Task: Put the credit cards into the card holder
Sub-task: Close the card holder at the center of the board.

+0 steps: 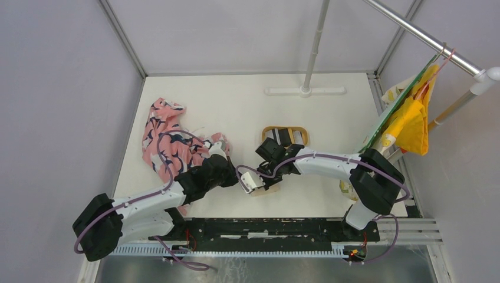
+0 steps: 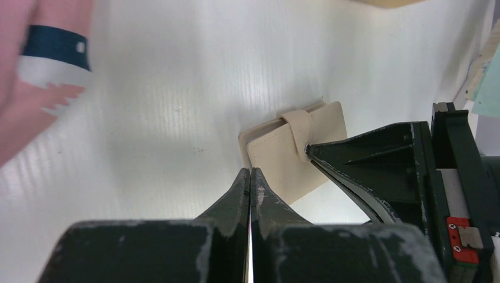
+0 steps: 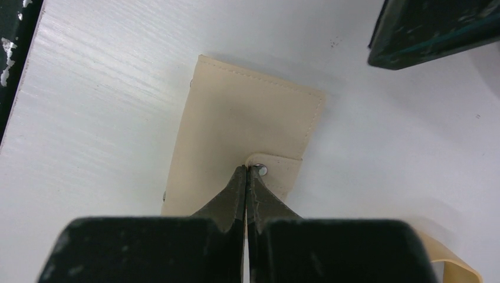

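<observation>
White counter (image 1: 247, 106) fills the top view, with a pink patterned cloth (image 1: 168, 144) on the left and an oval wooden-rimmed tray (image 1: 285, 129) just beyond the middle. Dark flat shapes lie in the tray, likely the credit cards (image 1: 285, 137), though they are too small to be sure. The left arm (image 1: 147, 206) and right arm (image 1: 324, 162) meet just near of the tray, and a tan sliver of the card holder (image 1: 259, 191) shows under their tips

From the left wrist, the left fingers (image 2: 239, 194) are pressed together with nothing between them, and hang just near of the holder without clearly touching it. The holder lies flat and folded shut, its tab wrapped over the edge. The right fingers (image 2: 365, 171) come in from the right, and their point meets the tab's snap

From the right wrist, the right fingers (image 3: 233, 194) are also together and grip nothing. Their tips rest at the small metal snap (image 3: 262, 171) on the tab, against the holder's cover

Judging by this, the task has barely begun. No card is in the holder, and the holder is still fastened. What is left is to free the tab, fold the holder open, then fetch each card and slide it into a slot
</observation>
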